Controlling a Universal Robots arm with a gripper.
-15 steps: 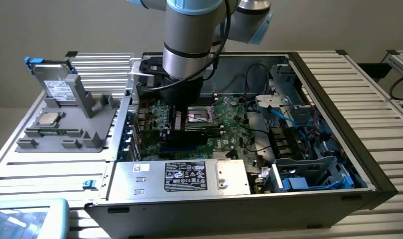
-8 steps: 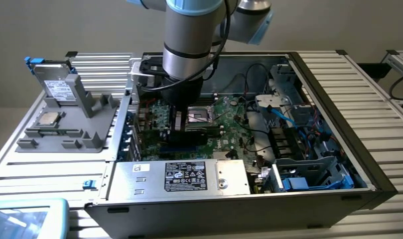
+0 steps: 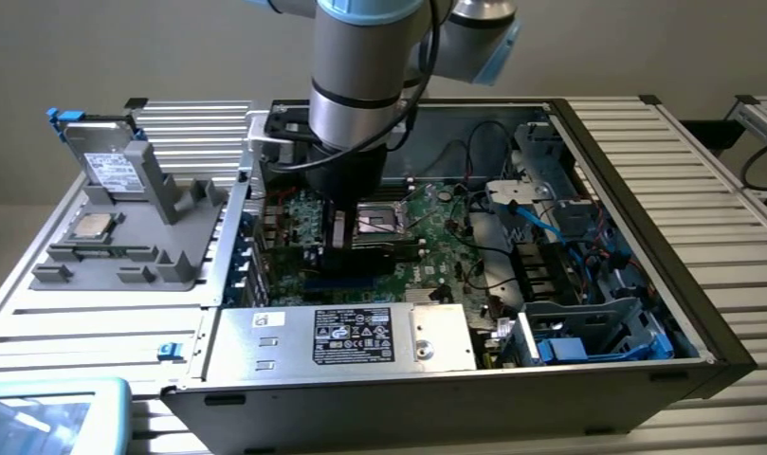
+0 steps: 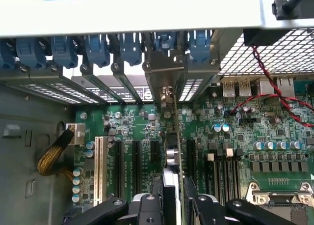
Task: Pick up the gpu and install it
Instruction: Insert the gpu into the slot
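The gpu (image 4: 175, 131) shows edge-on in the wrist view: a thin green board standing upright over the black expansion slots (image 4: 135, 161) of the motherboard (image 4: 230, 136). Its silver end bracket (image 4: 164, 70) lies against the case's rear slot openings. My gripper (image 4: 172, 210) is shut on the card, with a black finger (image 4: 147, 208) on each side of it. In the exterior view my gripper (image 3: 354, 245) reaches down inside the open computer case (image 3: 686, 313), next to the CPU socket (image 3: 383, 220). Whether the card is fully seated in a slot I cannot tell.
A row of blue slot latches (image 4: 130, 45) runs along the case's rear wall. A red and black twisted wire (image 4: 265, 82) and a yellow braided cable (image 4: 54, 154) lie near the slots. The power supply (image 3: 345, 334) and drive cage (image 3: 598, 332) fill the case's front. A grey fixture (image 3: 168, 204) with a silver drive (image 3: 105, 161) stands at the exterior view's left.
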